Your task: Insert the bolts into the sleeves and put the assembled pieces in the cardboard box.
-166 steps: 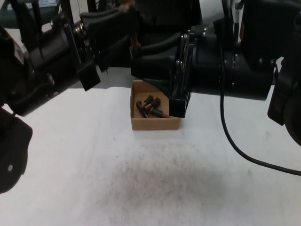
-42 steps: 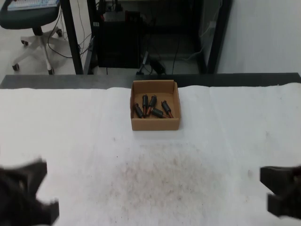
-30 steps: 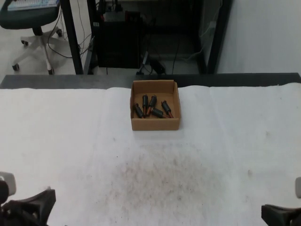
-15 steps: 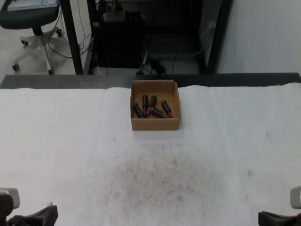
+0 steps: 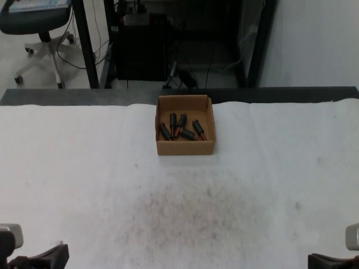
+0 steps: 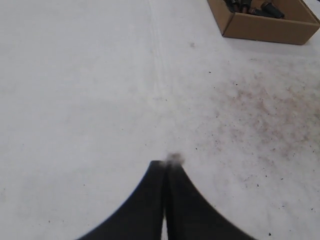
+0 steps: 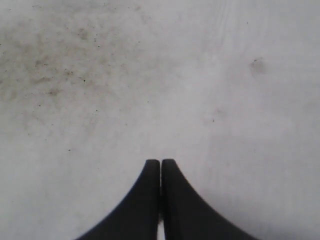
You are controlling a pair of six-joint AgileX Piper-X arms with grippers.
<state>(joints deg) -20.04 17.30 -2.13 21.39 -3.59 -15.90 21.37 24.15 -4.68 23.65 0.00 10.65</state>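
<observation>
Your left tool (image 6: 165,165) and right tool (image 7: 160,164) sit pinched together, holding nothing, at the near corners of the surface (image 5: 84,168). The cardboard box (image 5: 185,148) lies ahead by the middle of the far edge, about equally far from both. Its dark assembled pieces (image 5: 182,128) lie flat, slanted roughly front-to-back.

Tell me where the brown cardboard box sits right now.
In the high view, the brown cardboard box sits mid-bench near the far edge of the white cloth, with the dark assembled bolt pieces lying inside it.
</observation>
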